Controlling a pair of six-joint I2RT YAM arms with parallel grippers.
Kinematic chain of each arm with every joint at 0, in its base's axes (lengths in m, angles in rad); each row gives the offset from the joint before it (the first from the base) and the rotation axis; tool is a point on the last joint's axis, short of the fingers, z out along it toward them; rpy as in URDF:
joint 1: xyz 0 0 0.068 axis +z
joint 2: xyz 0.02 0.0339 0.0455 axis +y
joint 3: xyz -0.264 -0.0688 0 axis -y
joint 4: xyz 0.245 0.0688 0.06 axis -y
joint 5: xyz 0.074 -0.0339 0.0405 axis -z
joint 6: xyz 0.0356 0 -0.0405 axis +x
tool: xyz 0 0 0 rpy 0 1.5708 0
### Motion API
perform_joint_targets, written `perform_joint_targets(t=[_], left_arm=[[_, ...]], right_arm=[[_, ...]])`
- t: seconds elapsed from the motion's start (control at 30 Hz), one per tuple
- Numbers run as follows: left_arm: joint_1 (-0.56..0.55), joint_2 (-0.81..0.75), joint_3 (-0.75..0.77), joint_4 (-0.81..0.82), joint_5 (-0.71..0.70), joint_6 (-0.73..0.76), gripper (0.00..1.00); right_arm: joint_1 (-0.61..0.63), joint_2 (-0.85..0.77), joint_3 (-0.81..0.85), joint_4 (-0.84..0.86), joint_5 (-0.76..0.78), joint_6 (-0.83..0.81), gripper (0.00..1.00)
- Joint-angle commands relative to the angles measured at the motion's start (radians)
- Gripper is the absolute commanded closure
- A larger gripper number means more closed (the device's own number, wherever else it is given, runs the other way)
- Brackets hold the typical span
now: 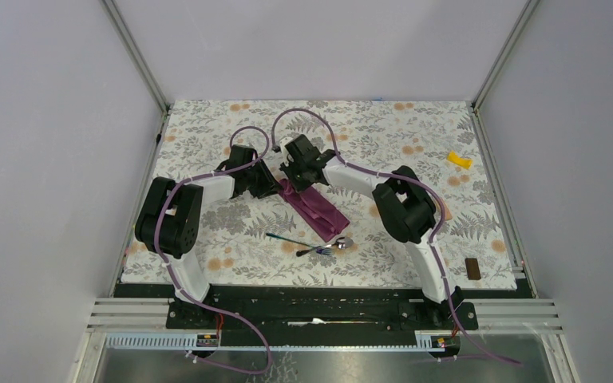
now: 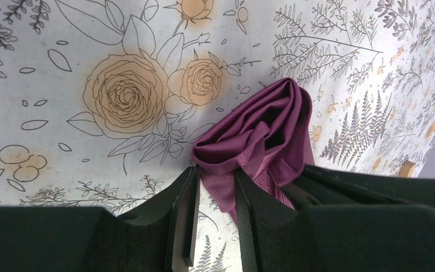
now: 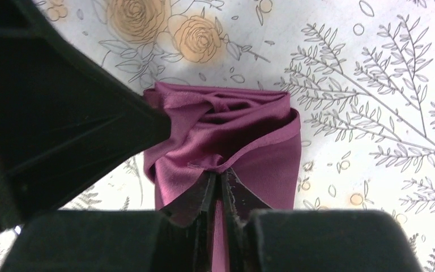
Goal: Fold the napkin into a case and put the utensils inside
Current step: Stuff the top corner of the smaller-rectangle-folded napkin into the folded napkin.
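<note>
The napkin lies folded as a narrow dark purple case, slanting from upper left to lower right. Both grippers sit at its upper-left end. My right gripper is shut on a fold of the cloth; it is also in the top view. My left gripper has its fingers a little apart with a corner flap of the napkin between them; it is also in the top view. The silver spoon and the bluish-handled utensil lie on the tablecloth below the case.
The floral tablecloth covers the table. A small yellow piece lies at the far right. A small brown block sits near the right front edge. Grey walls close in three sides.
</note>
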Motion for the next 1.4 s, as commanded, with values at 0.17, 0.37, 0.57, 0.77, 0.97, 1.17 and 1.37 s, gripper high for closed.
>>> perform_joint_targets(t=[0.17,0.37,0.57,0.77,0.97,1.17,1.37], left_arm=[[-0.005,-0.023,-0.012,0.048,0.018,0.003,0.67],[-0.004,-0.071,-0.031,0.045,0.001,0.021,0.62],[-0.014,-0.131,-0.044,-0.004,-0.068,0.067,0.53],[-0.100,-0.138,0.016,-0.120,-0.239,0.114,0.56],[-0.160,-0.103,0.101,-0.196,-0.369,0.157,0.61],[-0.172,-0.045,0.162,-0.227,-0.391,0.172,0.67],[-0.183,-0.025,0.191,-0.248,-0.423,0.191,0.73]], right_arm=[[0.013,-0.116,-0.029,0.046,-0.102,0.110,0.85],[-0.010,-0.056,-0.023,0.081,-0.178,0.185,0.84],[-0.051,-0.056,-0.074,0.124,-0.238,0.248,0.82],[-0.068,-0.060,-0.091,0.143,-0.266,0.271,0.80],[-0.070,-0.064,-0.097,0.155,-0.283,0.271,0.80],[-0.070,-0.063,-0.098,0.160,-0.294,0.273,0.80],[-0.070,-0.065,-0.098,0.161,-0.297,0.270,0.81]])
